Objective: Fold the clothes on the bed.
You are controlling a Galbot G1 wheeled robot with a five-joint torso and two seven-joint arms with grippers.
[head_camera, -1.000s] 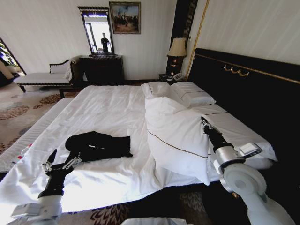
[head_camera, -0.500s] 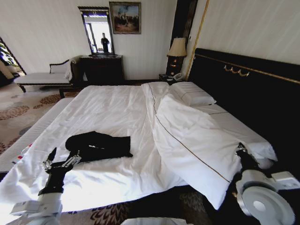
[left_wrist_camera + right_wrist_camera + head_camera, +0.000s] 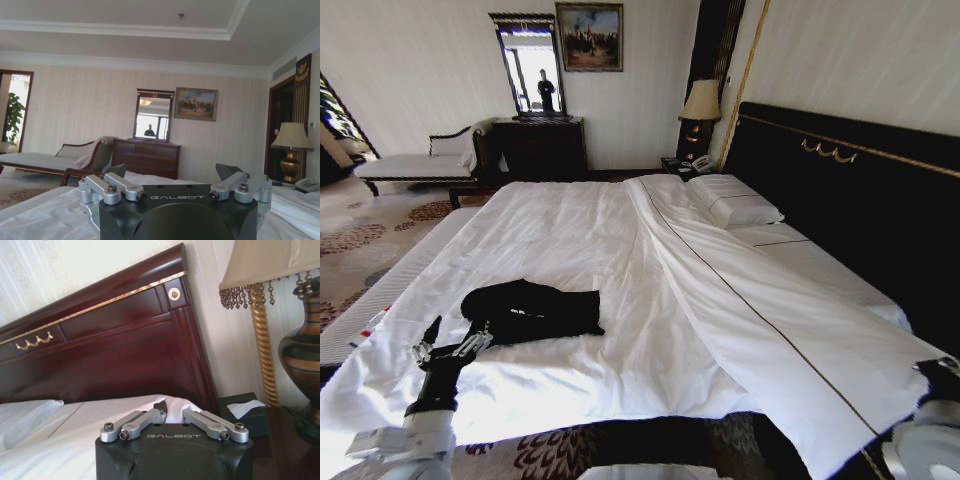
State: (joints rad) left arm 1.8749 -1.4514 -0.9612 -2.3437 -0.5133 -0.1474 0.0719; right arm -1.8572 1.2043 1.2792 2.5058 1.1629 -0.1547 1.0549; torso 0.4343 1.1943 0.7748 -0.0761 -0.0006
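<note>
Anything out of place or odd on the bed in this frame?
Yes. The duvet is folded back diagonally, baring the sheet beside the headboard. The black T-shirt lies crumpled on the bed, just beyond the left tool.

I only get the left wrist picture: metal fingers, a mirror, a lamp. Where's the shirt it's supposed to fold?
Observer: The T-shirt lies on the bed, just beyond the left gripper and lower than your camera looks.
Operator: Is it folded already?
Observer: No, it is a crumpled black heap.
Operator: And the other arm?
Observer: The right gripper sits low at the bed's opposite side, near the headboard, with its fingers shut, next to the duvet.
</note>
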